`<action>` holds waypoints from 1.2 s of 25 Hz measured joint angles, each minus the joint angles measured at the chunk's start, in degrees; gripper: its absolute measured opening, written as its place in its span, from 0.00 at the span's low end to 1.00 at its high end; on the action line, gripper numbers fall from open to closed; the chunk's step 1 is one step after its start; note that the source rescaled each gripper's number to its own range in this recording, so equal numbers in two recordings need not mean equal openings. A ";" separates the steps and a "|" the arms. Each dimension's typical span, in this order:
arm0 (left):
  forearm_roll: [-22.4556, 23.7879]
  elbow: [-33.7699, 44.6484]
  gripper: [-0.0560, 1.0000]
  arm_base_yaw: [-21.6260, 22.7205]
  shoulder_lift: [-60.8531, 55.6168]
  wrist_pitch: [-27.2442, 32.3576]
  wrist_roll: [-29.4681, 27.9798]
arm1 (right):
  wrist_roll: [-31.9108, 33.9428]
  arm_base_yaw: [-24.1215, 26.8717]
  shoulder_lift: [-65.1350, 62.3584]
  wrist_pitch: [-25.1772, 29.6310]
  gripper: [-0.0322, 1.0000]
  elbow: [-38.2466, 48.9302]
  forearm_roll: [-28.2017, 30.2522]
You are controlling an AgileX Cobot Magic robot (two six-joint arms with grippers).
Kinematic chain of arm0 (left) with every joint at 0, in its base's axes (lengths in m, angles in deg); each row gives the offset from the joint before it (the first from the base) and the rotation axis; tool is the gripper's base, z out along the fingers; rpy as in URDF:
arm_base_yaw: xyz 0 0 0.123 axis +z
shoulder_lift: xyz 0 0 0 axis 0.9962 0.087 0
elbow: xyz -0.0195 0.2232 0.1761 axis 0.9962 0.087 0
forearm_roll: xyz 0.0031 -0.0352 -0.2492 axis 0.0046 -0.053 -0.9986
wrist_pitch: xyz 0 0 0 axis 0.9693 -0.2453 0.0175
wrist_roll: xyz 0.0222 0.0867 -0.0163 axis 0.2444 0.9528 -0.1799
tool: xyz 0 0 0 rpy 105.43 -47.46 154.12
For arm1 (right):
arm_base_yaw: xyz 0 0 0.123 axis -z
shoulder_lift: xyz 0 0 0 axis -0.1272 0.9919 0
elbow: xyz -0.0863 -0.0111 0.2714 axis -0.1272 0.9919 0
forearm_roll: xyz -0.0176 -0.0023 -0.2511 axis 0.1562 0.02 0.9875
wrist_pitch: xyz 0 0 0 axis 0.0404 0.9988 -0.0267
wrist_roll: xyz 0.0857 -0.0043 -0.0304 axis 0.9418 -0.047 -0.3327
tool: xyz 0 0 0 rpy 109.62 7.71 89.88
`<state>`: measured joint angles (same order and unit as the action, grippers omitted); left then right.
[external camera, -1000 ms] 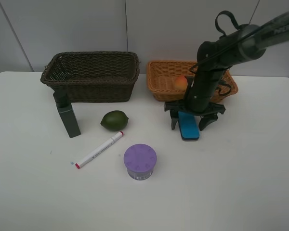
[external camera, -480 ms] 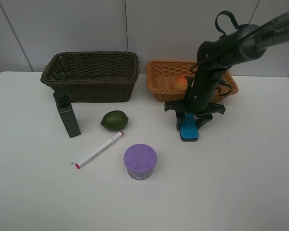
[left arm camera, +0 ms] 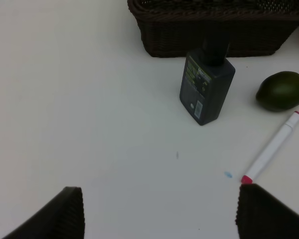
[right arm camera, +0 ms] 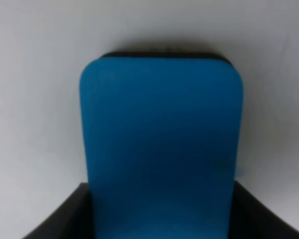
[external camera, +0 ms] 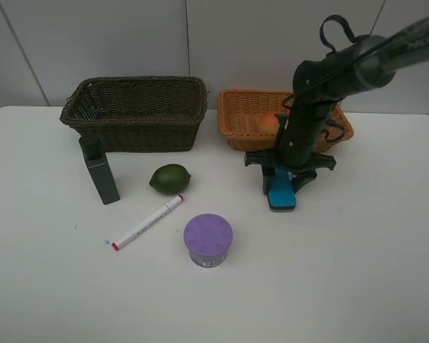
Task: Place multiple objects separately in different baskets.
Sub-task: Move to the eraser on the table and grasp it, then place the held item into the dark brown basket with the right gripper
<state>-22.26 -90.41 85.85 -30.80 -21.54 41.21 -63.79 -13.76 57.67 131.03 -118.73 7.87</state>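
Working over a white table point(external camera: 357, 286). At the back, a dark brown basket point(external camera: 143, 132) on the left and, just beside it, a shallower orange basket point(external camera: 237, 137) on the right.

Reaching down in front of the orange basket: the right gripper point(external camera: 282, 180), clamped on the blue eraser point(external camera: 281, 197). Eraser apparently resting flat on the table, not yet lifted.

Absent from the high view, shown only by its own wrist camera: the left gripper point(left arm camera: 162, 214), spread wide, holding nothing, hovering above bare table.

Standing free, left of the middle:
- a dark green bottle point(external camera: 100, 171), upright by the dark brown basket's corner
- a purple-lidded jar point(external camera: 208, 239)
- a lime point(external camera: 170, 178)
- a white marker point(external camera: 146, 222), lying slantwise

Already inside the orange basket: a peach point(external camera: 269, 123).

Step in hand, most likely: picking up the eraser. Next: lift clear of the table, carry over a basket rim, and let go only once above the inside. Care needed with the orange basket's front wall, close behind the gripper.
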 joint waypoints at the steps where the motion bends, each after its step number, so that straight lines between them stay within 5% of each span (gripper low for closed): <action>1: 0.00 0.00 0.83 0.00 0.00 0.00 0.00 | 0.00 0.00 -0.83 0.99 0.07 0.00 -0.53; 10: 0.00 0.00 0.83 0.00 0.00 0.00 0.00 | 0.00 0.00 -12.79 13.96 0.07 -6.19 -0.83; 16: 0.00 0.00 0.83 0.00 0.00 0.00 0.00 | -2.36 0.00 -14.06 16.57 0.07 -15.92 0.32; 19: 0.00 0.00 0.83 0.00 0.00 0.00 0.00 | -4.24 -0.32 -13.95 14.82 0.07 -18.23 0.37; 26: 0.00 0.00 0.83 0.00 0.00 0.00 0.00 | -13.76 -3.55 -12.71 -3.13 0.07 -19.91 -2.98; 30: 0.00 0.00 0.83 0.00 0.00 0.00 0.00 | -19.23 -4.87 -8.27 -8.65 0.07 -22.30 -6.99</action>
<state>-22.26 -90.41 85.85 -30.80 -21.54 41.21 -83.02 -18.63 49.40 122.38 -141.02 0.88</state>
